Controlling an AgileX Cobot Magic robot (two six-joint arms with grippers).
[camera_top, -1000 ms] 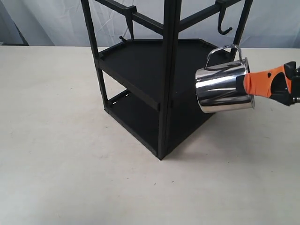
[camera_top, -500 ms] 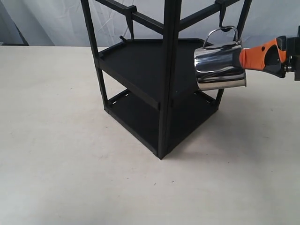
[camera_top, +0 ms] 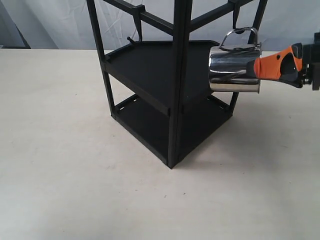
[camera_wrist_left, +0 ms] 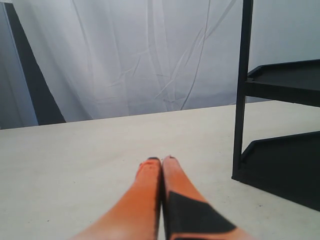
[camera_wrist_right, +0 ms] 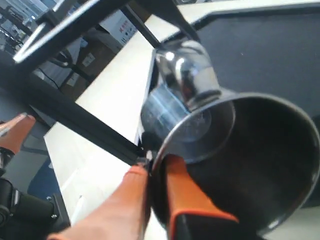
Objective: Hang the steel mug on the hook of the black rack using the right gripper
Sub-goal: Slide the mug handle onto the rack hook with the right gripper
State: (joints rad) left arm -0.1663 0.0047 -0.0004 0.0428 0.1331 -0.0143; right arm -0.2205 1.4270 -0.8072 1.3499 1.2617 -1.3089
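Pinching the rim of the small shiny steel mug (camera_top: 234, 68), the orange-fingered right pincer (camera_top: 260, 68) holds it beside the tall matte-black metal rack (camera_top: 172, 75); the left pincer (camera_wrist_left: 161, 162) is closed and empty.

A pale, cream-coloured bench (camera_top: 75, 165) fills the foreground, its surface matte and faintly speckled. Behind it hangs a wrinkled white curtain (camera_wrist_left: 150, 55), with a dark upright strip (camera_wrist_left: 32, 85) at one edge. The right wrist view shows blurred boxes (camera_wrist_right: 117, 22) beyond the bench.
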